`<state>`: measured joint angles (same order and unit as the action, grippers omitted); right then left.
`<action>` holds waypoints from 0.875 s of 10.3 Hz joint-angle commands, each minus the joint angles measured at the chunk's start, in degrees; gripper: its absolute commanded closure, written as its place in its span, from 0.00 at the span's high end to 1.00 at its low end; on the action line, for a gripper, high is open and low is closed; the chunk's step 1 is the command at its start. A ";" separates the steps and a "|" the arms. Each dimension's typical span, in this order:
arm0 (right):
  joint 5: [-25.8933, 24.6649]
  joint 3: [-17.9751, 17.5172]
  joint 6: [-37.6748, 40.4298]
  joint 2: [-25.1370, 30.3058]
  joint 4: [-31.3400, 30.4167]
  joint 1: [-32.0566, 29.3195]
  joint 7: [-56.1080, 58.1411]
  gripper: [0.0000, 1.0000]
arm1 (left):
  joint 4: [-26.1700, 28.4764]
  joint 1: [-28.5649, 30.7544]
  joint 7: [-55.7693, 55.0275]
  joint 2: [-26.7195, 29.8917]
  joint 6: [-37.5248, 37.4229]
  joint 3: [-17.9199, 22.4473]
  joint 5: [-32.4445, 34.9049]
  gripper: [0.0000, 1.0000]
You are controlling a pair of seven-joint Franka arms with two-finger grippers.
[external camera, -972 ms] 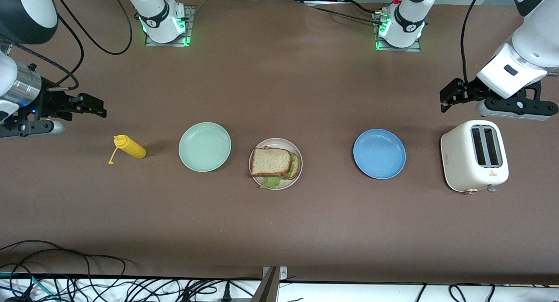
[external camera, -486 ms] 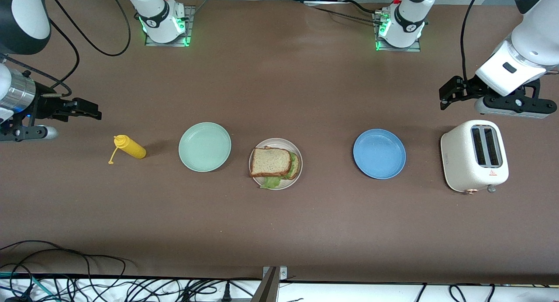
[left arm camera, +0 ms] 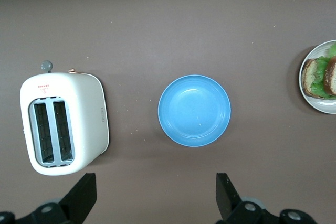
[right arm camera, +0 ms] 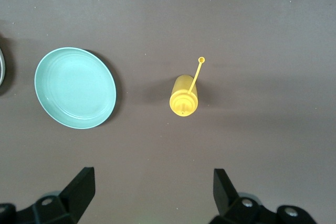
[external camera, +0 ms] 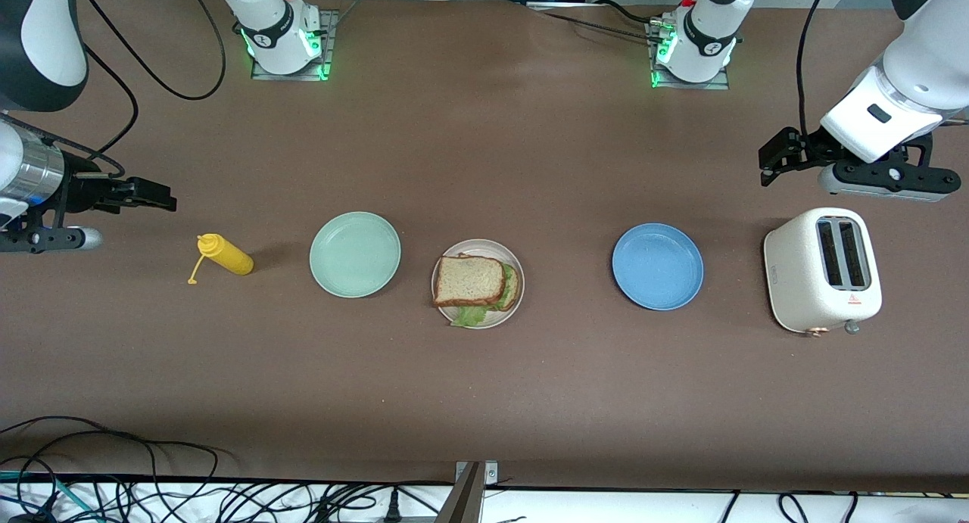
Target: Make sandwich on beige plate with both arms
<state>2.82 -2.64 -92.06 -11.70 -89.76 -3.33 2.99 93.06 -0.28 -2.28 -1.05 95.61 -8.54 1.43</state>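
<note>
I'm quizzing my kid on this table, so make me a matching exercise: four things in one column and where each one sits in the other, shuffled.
Things:
1. sandwich
2. yellow squeeze bottle
3. toaster
4. blue plate

Places:
A. at the left arm's end of the table
B. on the beige plate
C. between the beige plate and the toaster
D. beside the mint-green plate, toward the right arm's end

Pairs: 1-B, 2-D, 3-A, 4-C

sandwich (external camera: 475,284) on beige plate (external camera: 512,256) — between two other plates
</note>
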 commanded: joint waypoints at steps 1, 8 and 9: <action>1.04 -0.17 2.23 -0.69 1.43 -1.23 0.00 1.00 | -0.77 0.36 1.22 0.88 -1.12 -0.25 0.06 1.00; 0.78 -0.17 0.83 -1.04 2.05 -4.40 -4.02 1.00 | -0.87 0.63 1.31 0.88 -1.74 -0.25 0.06 1.00; 0.78 -0.35 0.83 -0.96 2.05 -3.88 -7.00 1.00 | -0.87 0.63 1.40 0.88 -1.65 -0.25 0.15 1.00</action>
<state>2.83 -2.41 -91.58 -12.31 -88.96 -7.39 -0.20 92.64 -0.10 -2.11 -0.86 95.06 -8.48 1.43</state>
